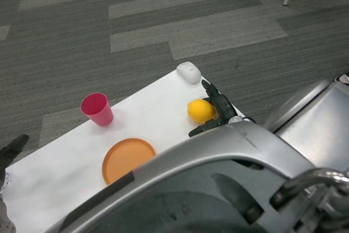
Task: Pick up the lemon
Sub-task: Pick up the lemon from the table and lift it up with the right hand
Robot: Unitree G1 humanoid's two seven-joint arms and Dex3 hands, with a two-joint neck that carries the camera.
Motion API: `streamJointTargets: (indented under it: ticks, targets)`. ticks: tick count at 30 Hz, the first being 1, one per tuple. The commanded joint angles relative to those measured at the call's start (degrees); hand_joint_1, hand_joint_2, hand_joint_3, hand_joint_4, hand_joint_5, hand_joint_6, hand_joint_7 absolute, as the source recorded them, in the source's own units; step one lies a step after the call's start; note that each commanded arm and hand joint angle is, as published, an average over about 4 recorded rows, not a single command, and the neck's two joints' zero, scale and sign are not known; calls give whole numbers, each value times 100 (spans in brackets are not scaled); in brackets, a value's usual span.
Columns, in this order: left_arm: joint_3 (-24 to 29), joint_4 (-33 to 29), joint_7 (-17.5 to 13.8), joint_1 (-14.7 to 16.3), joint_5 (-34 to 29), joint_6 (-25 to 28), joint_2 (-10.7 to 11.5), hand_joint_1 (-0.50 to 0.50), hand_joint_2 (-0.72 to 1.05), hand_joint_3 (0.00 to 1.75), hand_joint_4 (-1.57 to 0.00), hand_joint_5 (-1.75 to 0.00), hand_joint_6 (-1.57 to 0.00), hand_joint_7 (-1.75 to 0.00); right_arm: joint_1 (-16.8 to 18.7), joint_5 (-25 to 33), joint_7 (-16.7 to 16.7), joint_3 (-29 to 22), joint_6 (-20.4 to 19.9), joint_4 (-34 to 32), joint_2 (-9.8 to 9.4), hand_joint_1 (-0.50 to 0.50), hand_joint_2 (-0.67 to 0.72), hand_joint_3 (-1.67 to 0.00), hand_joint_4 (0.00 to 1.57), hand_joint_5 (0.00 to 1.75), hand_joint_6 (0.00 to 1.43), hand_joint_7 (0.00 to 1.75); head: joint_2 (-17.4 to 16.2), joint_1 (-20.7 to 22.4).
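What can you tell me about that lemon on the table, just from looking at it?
The lemon is bright yellow, oval, smooth and whole. It lies on its side on the white table, close to the far right edge, below a white computer mouse. The right hand wraps black fingers around its right side and under it. It is not visibly lifted.

Right forearm point(218, 173) showing as broad, smooth silver shell with dark seams; right hand point(214, 114) and left hand point(12, 150) showing black.

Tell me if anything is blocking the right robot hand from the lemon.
Nothing visible does. The right robot hand is already at the lemon, its fingers reaching around the fruit's right side. The white mouse, red cup and orange plate all sit apart from it.
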Motion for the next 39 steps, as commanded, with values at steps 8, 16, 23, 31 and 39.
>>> streamJointTargets:
  ticks: [8,16,23,31,39]
  targets:
    - [69,-71,-9,21,6,-4,100,50,105,9,0,0,0,0,8,-22,-421,-53,17,20,-88,-16,-53,-59,0,114,0,0,-8,-18]
    - [93,-87,-9,21,15,-19,107,50,105,9,0,0,0,0,66,-24,-639,-47,19,4,-88,-17,-54,-109,0,126,0,2,-17,-22]
    - [128,-98,-9,43,15,-28,118,50,105,9,0,0,0,0,59,-28,-632,-29,35,28,-105,-17,-54,-119,0,131,0,17,-18,-21]
    - [156,-98,-9,59,15,-37,122,50,105,9,0,0,0,0,22,-13,-465,-18,70,103,-200,-17,-60,-127,0,133,1,31,-17,-14]
    - [163,-98,-9,59,15,-44,122,50,105,9,0,0,0,0,-66,3,-303,-25,112,195,-246,-18,-60,-127,13,150,39,68,-16,-6]
